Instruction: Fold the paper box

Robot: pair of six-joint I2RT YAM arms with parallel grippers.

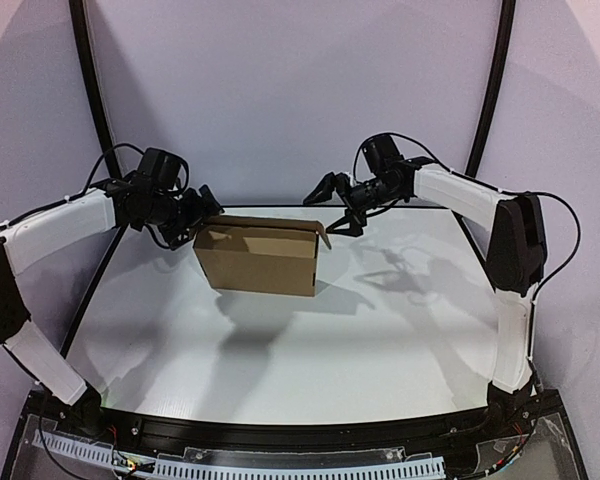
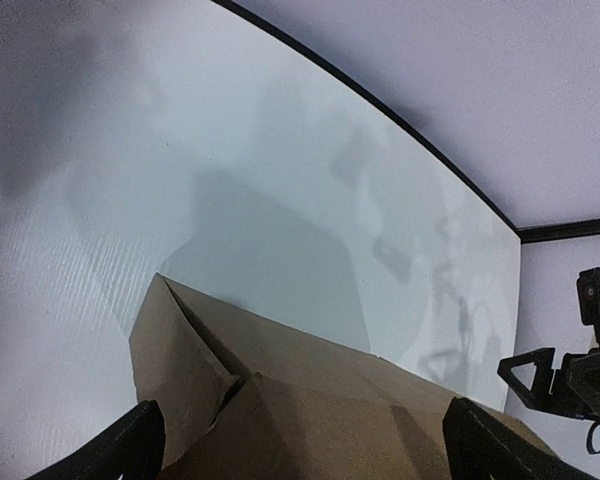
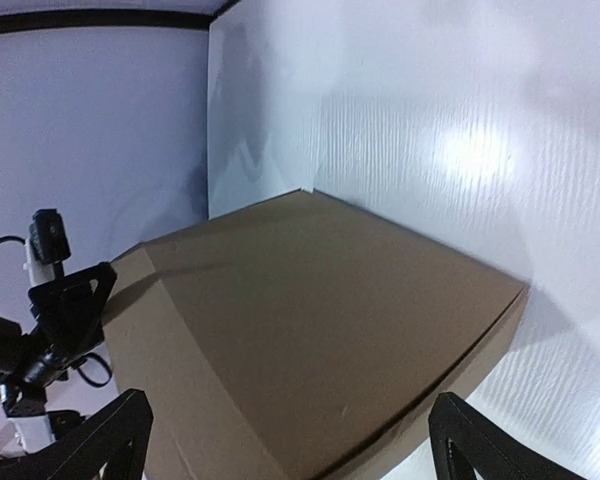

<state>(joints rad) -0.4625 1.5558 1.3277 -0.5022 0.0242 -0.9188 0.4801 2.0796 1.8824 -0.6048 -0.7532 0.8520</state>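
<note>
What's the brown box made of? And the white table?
The paper box looks like plain brown cardboard, matte: dull unprinted faces, sharp creased folds. The table seems white plastic or coated board, slightly glossy: soft glare and fine ribbed lines show on it, though I can't be sure.

White arm links [image 1: 60, 225], black joints [image 1: 515, 240], thin black cables [image 1: 576, 228]; black angular fingers [image 2: 120, 450].
</note>
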